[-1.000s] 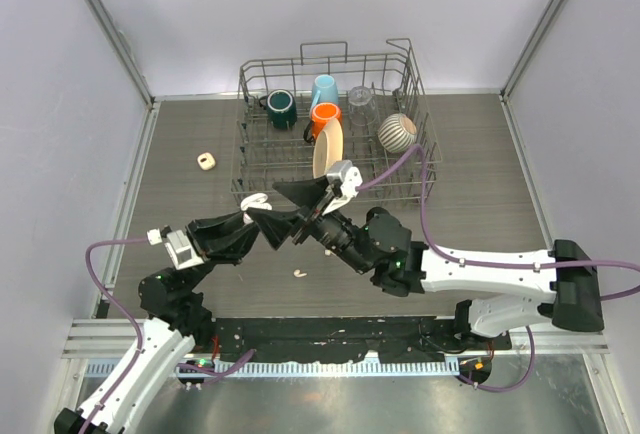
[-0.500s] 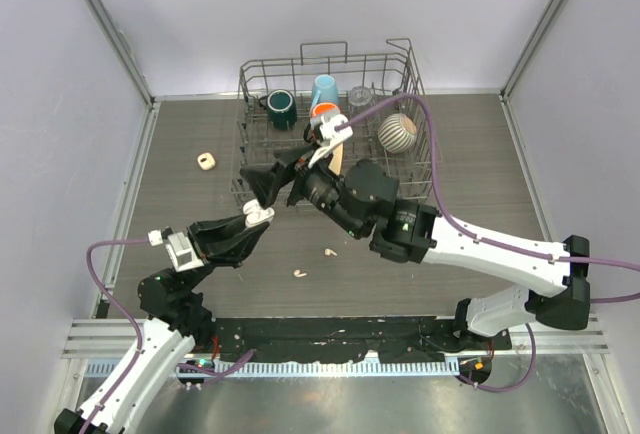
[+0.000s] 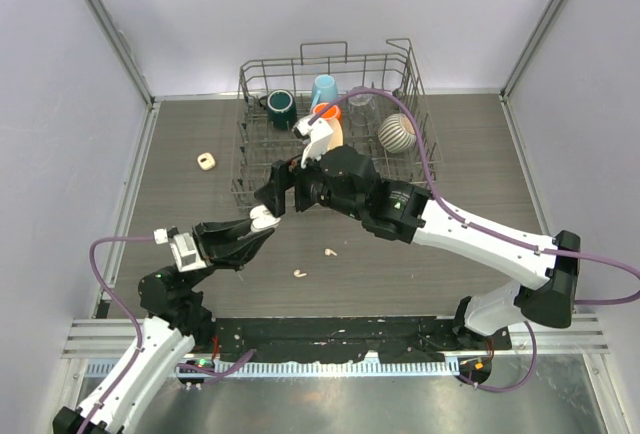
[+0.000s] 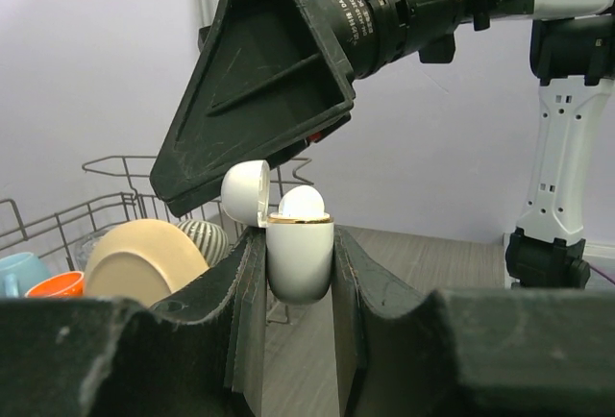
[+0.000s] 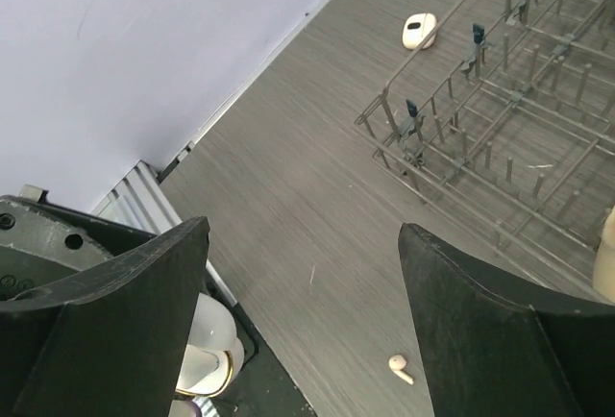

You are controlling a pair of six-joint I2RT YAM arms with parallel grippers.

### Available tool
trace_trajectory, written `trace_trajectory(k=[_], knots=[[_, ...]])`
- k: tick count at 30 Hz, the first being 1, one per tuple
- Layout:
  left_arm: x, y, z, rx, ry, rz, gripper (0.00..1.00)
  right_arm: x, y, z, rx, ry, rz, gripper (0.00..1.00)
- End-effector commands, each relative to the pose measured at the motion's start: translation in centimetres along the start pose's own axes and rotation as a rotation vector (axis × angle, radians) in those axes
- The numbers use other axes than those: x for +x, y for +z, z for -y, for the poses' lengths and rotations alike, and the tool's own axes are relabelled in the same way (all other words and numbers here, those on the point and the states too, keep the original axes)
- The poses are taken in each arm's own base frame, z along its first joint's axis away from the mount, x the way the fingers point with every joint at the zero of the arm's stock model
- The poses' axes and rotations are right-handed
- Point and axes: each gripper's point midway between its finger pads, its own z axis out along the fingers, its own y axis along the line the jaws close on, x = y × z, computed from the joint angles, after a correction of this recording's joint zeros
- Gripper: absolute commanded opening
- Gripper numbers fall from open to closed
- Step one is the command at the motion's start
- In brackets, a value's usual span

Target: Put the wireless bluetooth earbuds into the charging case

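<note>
A white charging case (image 4: 300, 254) with a gold rim stands upright between the fingers of my left gripper (image 4: 300, 278), which is shut on it. Its lid (image 4: 245, 194) is flipped open and a white rounded piece (image 4: 303, 203) shows above the rim. From above, the case (image 3: 263, 218) sits just below my right gripper (image 3: 274, 194), which hangs open and holds nothing. Two wireless bluetooth earbuds (image 3: 329, 251) (image 3: 299, 274) lie on the table. The right wrist view shows one earbud (image 5: 400, 368) between the spread fingers of my right gripper (image 5: 307, 331) and the case (image 5: 207, 359) at lower left.
A wire dish rack (image 3: 335, 124) holding mugs, cups and a plate stands at the back, its near edge (image 5: 452, 148) close to my right gripper. A second small white case (image 3: 206, 161) lies on the table left of the rack.
My right arm has turned and come down a little; its open gripper now hangs over the case. My left gripper with the case has shifted slightly nearer.
</note>
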Motion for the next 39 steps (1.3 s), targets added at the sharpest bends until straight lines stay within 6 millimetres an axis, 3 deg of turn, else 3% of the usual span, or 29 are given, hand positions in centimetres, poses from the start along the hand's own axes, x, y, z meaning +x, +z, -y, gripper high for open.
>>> trace_trajectory(k=[1, 10, 13, 14, 17, 18, 21, 25, 27, 29, 30, 31, 33, 34, 35, 37, 39], knots=[[-2.7, 0.9, 0.3, 0.018, 0.043, 0.067, 0.0, -1.1, -2.4, -2.0, -0.103, -0.017, -0.015, 0.85], [-2.8, 1.0, -0.7, -0.039, 0.027, 0.07, 0.0, 1.1, -5.2, -2.2, -0.179, -0.033, -0.072, 0.85], [-2.4, 1.2, -0.9, -0.051, -0.017, 0.042, 0.0, 0.2, -5.5, 0.6, -0.029, -0.002, 0.0, 0.85], [-2.1, 1.3, -0.9, -0.053, -0.055, 0.023, 0.0, -1.3, -6.3, 2.3, 0.065, 0.014, 0.073, 0.86], [-0.4, 2.0, -0.8, -0.055, -0.206, -0.112, 0.0, -3.2, -8.4, 5.8, 0.231, 0.055, 0.189, 0.89], [0.7, 2.2, -1.1, -0.069, -0.272, -0.167, 0.0, -3.7, -9.1, 8.3, 0.335, 0.069, 0.23, 0.89], [2.4, 2.8, -1.2, -0.114, -0.462, -0.272, 0.0, -4.8, -11.5, 11.1, 0.428, 0.119, 0.308, 0.91], [7.5, 3.1, -1.2, -0.199, -0.601, -0.448, 0.0, -5.5, -14.4, 14.6, 0.549, 0.162, 0.38, 0.93], [9.2, 3.7, 1.1, -0.17, -0.613, -0.507, 0.0, -5.3, -15.3, 15.7, 0.59, 0.164, 0.389, 0.93], [11.7, 4.0, 1.3, -0.22, -0.572, -0.579, 0.0, -5.7, -16.6, 16.5, 0.625, 0.173, 0.418, 0.93], [12.5, 4.3, 3.5, -0.171, -0.578, -0.618, 0.0, -5.5, -17.0, 16.8, 0.636, 0.172, 0.42, 0.94], [13.0, 5.0, 3.9, -0.17, -0.576, -0.633, 0.0, -5.7, -17.5, 17.0, 0.646, 0.174, 0.434, 0.94], [15.9, 5.4, 5.2, -0.169, -0.62, -0.696, 0.0, -5.6, -17.9, 17.5, 0.662, 0.173, 0.437, 0.94], [15.9, 6.5, 5.6, -0.162, -0.659, -0.659, 0.0, -5.7, -18.2, 17.5, 0.664, 0.175, 0.443, 0.94], [18.2, 6.3, 6.1, -0.168, -0.682, -0.707, 0.0, -5.7, -18.3, 17.7, 0.67, 0.175, 0.444, 0.94], [18.9, 7.9, 7.3, -0.135, -0.704, -0.686, 0.0, -5.7, -18.4, 17.7, 0.671, 0.175, 0.443, 0.94], [21.6, 8.3, 7.9, -0.159, -0.713, -0.74, 0.0, -5.4, -18.6, 17.8, 0.674, 0.172, 0.433, 0.94]])
